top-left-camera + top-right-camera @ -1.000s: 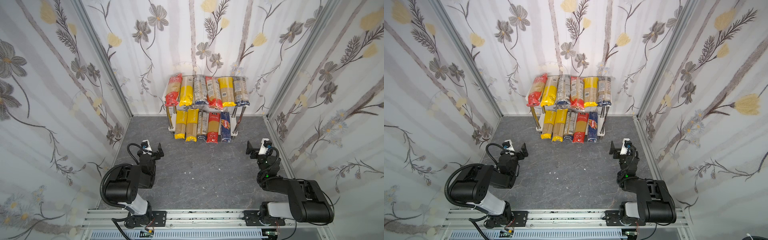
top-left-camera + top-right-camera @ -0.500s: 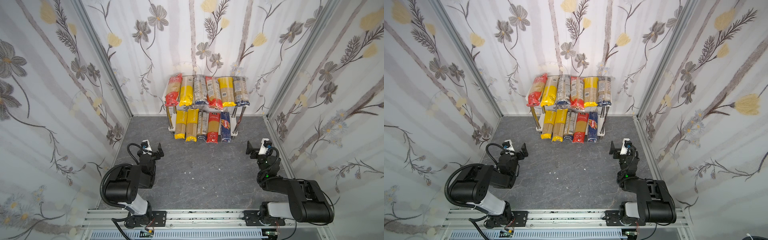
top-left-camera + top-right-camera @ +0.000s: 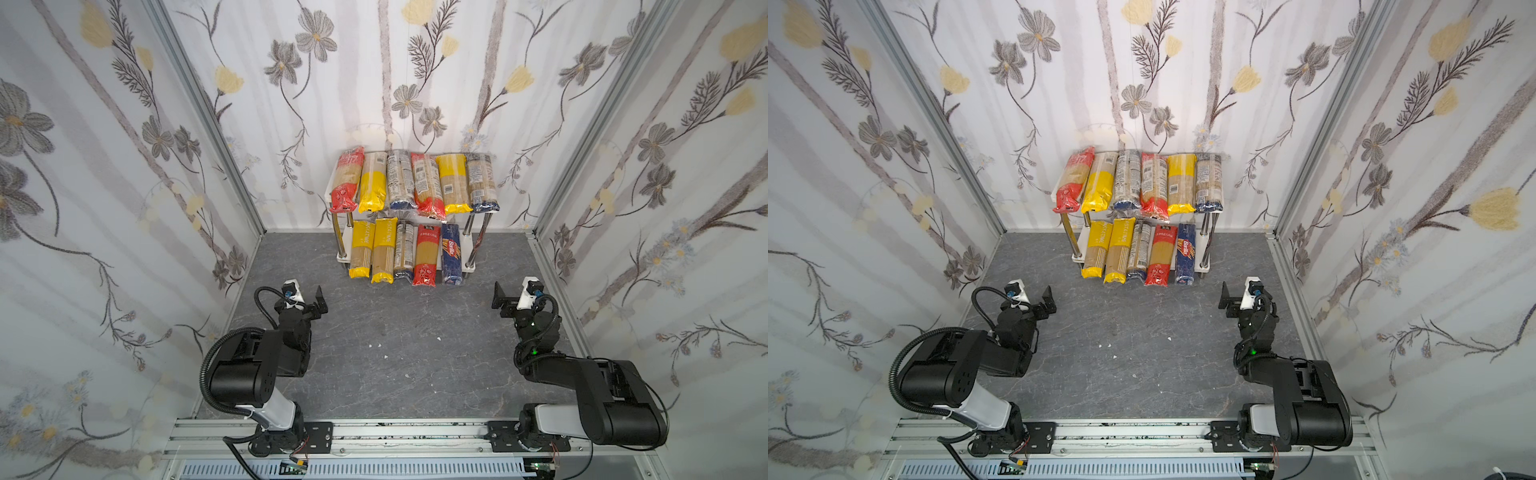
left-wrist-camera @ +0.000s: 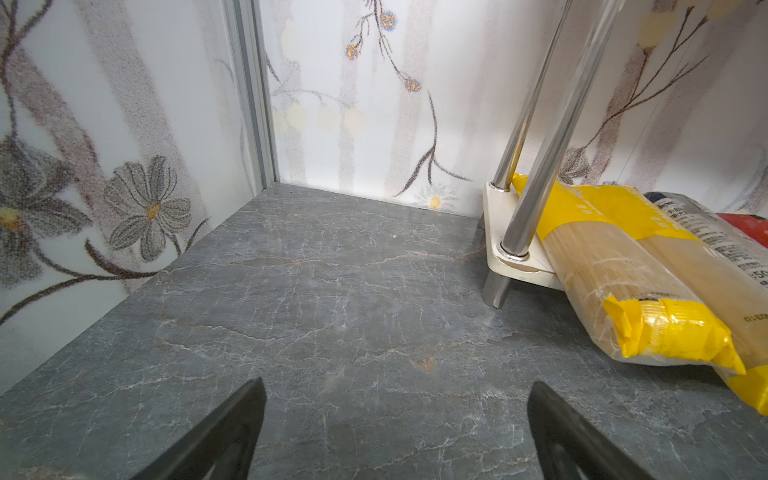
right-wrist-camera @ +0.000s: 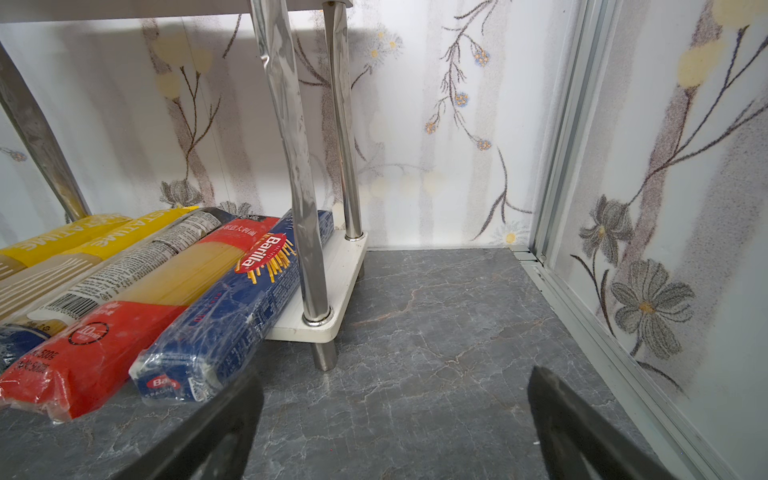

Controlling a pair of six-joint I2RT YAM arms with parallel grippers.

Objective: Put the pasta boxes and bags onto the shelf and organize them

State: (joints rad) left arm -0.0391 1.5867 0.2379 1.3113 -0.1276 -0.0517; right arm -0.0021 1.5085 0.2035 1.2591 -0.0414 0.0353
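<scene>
The shelf stands against the back wall in both top views. Several pasta bags lie side by side on its upper board, and several more lie on the lower board, their ends overhanging the front. The dark blue Barilla box is the rightmost pack below, also seen in the right wrist view beside a chrome leg. My left gripper is open and empty over the floor, front left of the shelf. My right gripper is open and empty, front right of it. A yellow-ended bag shows in the left wrist view.
Floral walls with aluminium corner posts enclose the grey stone floor on three sides. Small white crumbs lie mid-floor. Both arm bases sit on a rail along the front edge.
</scene>
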